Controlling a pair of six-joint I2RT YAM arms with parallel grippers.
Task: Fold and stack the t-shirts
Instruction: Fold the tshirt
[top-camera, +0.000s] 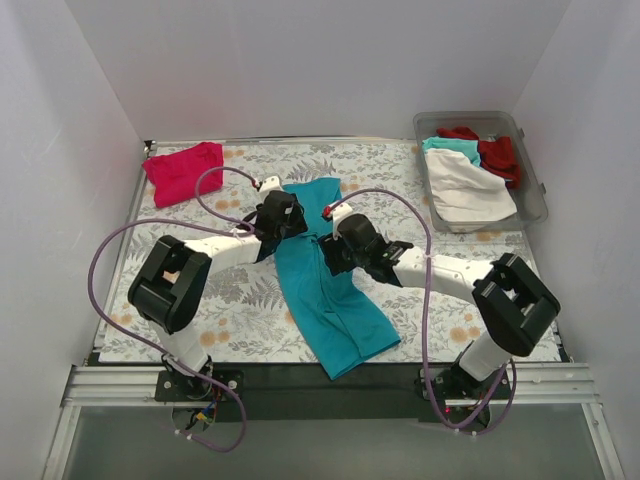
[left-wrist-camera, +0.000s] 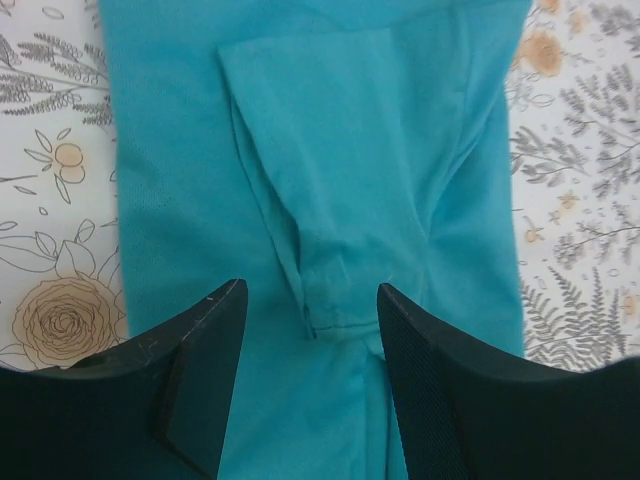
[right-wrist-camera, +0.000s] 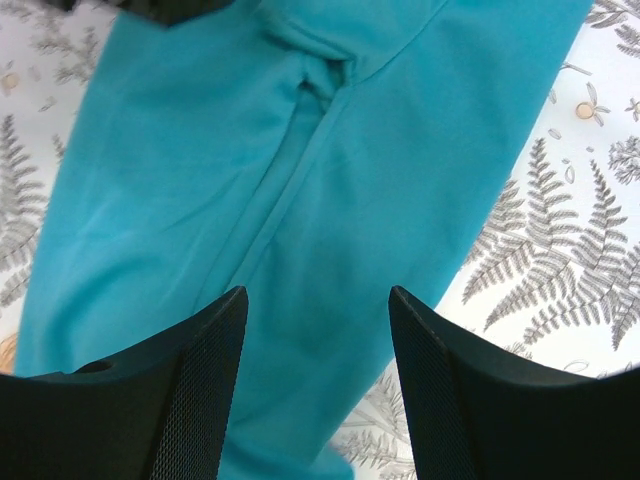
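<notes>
Mid-fold on the teal shirt (top-camera: 325, 290): it lies centre of the tabletop (top-camera: 250, 315), sides already folded in to a long strip. Left claw (left-wrist-camera: 312, 330) and right claw (right-wrist-camera: 318, 320) hover over it, both half open and empty. Next move, probably: pinch one end and fold the strip across.

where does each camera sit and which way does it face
Top external: fixed above and behind the arm bases, looking down on the floral-print table; both arms reach over the long teal cotton t-shirt.
Left wrist: on the left arm, looking down at that shirt's folded-in sleeve; left gripper open at bottom.
Right wrist: on the right arm, looking down at the shirt's body; right gripper open at bottom.
Shared: all three see the teal shirt.
</notes>
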